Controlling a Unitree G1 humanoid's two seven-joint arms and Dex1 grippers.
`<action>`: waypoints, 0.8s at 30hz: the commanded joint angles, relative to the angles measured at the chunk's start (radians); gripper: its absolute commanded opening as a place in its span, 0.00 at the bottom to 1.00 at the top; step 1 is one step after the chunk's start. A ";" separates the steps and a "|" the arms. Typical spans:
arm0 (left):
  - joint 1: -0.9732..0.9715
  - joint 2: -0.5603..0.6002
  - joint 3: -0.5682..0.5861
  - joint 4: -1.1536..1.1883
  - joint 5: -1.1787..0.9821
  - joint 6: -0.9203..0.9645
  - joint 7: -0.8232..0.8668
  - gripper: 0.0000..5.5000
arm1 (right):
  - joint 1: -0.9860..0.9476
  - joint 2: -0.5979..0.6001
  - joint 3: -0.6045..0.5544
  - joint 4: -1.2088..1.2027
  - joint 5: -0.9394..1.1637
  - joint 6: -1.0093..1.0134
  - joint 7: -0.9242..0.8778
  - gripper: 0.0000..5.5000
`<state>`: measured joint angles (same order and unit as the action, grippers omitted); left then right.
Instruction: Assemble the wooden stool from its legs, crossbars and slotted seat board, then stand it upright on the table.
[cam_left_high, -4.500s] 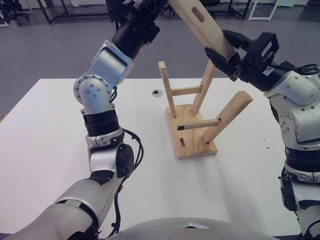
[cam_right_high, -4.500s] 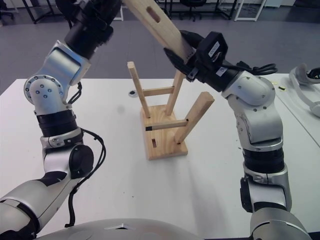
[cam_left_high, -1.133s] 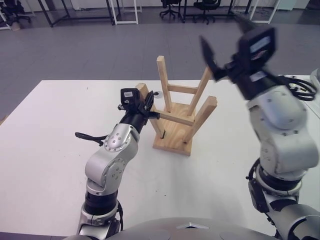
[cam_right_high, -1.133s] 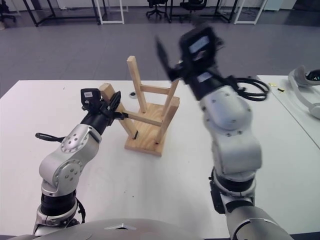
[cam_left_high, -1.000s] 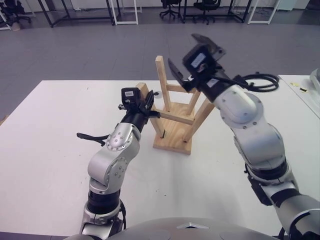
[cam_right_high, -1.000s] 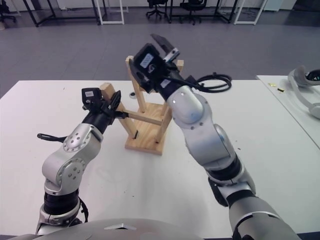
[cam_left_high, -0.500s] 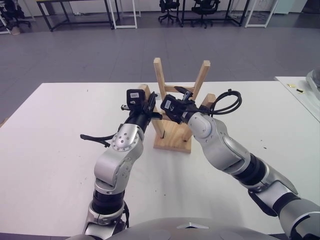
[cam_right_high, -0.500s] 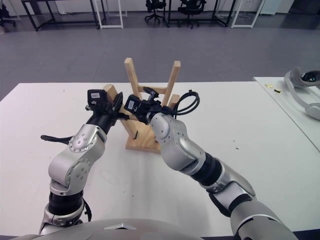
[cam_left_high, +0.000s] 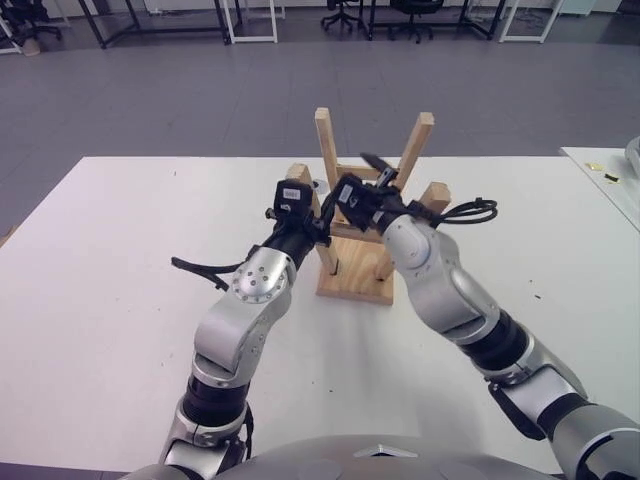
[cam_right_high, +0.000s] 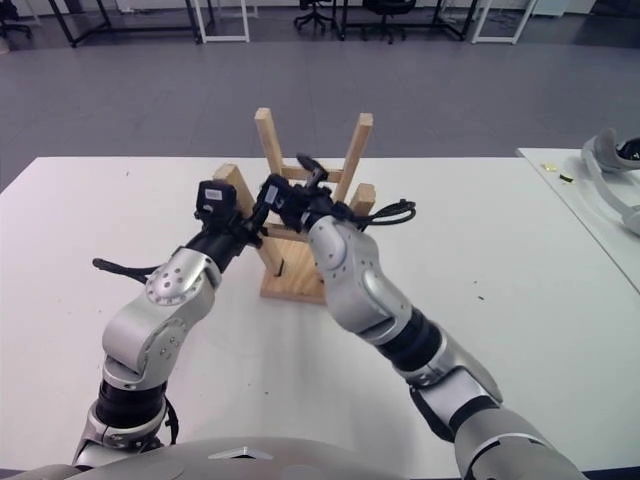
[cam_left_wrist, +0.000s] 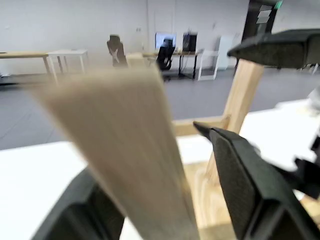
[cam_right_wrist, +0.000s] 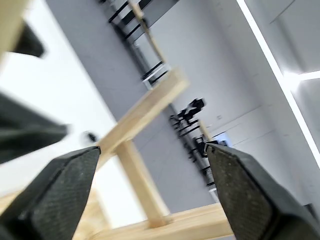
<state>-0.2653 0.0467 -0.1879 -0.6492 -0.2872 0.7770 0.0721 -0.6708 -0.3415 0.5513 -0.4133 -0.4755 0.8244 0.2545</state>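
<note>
Worktop (cam_left_high: 110, 270): white and wide; it carries the stool a little beyond its middle, toward the far edge.
Left tool (cam_left_wrist: 165, 190): opening around the near-left leg (cam_left_wrist: 135, 140) of the stool, one dark finger (cam_left_wrist: 245, 185) on each side of the wood. The arm comes in low over the worktop from the near left.
Stool (cam_left_high: 343, 264): upside down. Its seat board (cam_left_high: 360, 291) lies flat on the worktop and four legs point up, the two far legs (cam_left_high: 325, 150) standing higher than the near ones.
Crossbar (cam_right_high: 288, 174): joins the two far legs about halfway up. A second bar sits lower, between the near legs, partly hidden behind the two tools.
Right tool (cam_right_wrist: 150, 190): released, fingers spread wide and holding nothing. It sits among the upturned legs, close to the upper crossbar and just beside the left tool. The arm crosses in from the near right.
White curved object (cam_right_high: 612, 175): lies on a second surface at the far right edge, well apart from the stool.
</note>
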 joint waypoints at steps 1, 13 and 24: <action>-0.150 0.053 0.210 -0.110 -0.141 0.030 -0.079 0.57 | -0.144 -0.005 -0.178 -0.126 0.026 -0.045 0.043 0.71; -0.244 0.123 0.251 0.209 -0.314 0.116 -0.174 0.80 | 0.162 0.165 -0.793 -0.135 0.673 0.318 0.267 0.71; -0.199 0.062 0.109 0.323 -0.225 0.006 -0.184 0.80 | 0.202 0.187 -0.674 -0.089 0.713 0.274 0.144 0.71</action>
<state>-0.4978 0.1512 -0.0461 -0.4065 -0.4709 0.6722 -0.1052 -0.5124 -0.1809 -0.1599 -0.5641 0.2000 1.0306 0.3880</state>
